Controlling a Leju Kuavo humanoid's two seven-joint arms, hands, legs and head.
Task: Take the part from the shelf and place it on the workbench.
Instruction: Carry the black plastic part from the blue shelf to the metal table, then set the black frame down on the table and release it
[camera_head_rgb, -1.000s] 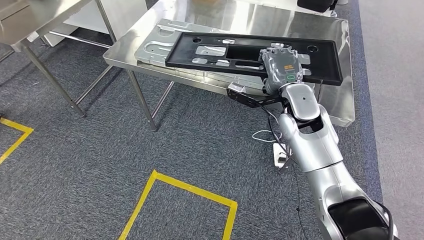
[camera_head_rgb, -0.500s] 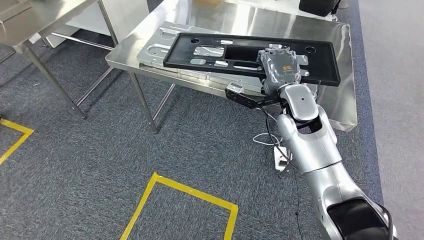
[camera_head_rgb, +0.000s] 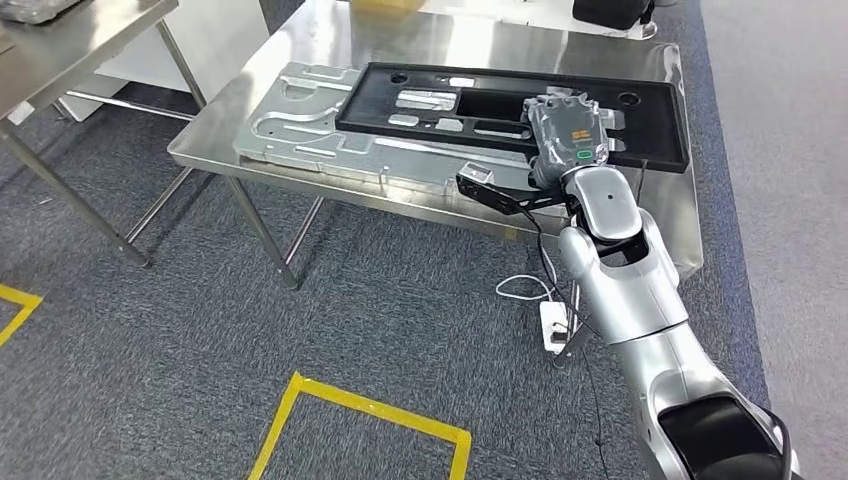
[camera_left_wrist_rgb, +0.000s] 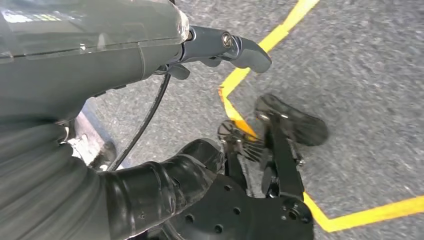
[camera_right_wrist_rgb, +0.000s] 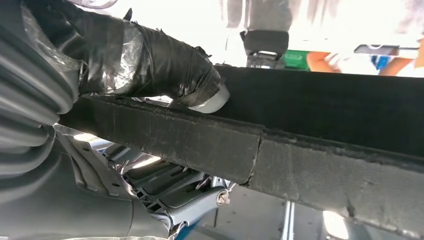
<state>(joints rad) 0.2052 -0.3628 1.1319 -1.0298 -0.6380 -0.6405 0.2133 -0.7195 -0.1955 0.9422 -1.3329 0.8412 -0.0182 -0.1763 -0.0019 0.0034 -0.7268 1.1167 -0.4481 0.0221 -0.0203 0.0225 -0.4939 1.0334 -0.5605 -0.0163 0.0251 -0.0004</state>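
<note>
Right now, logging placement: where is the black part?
Head view: the black part is held above the steel workbench, over a silver panel, its near edge gripped by the right robot hand.

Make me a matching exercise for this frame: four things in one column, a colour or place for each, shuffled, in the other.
Things:
1. black tray
2. metal panel
3. right hand
4. yellow tape

Descriptions:
A. on the carpet
B. gripping the tray's near edge
C. silver, flat on the workbench
D. partly over the panel

Pairs: 1-D, 2-C, 3-B, 4-A
</note>
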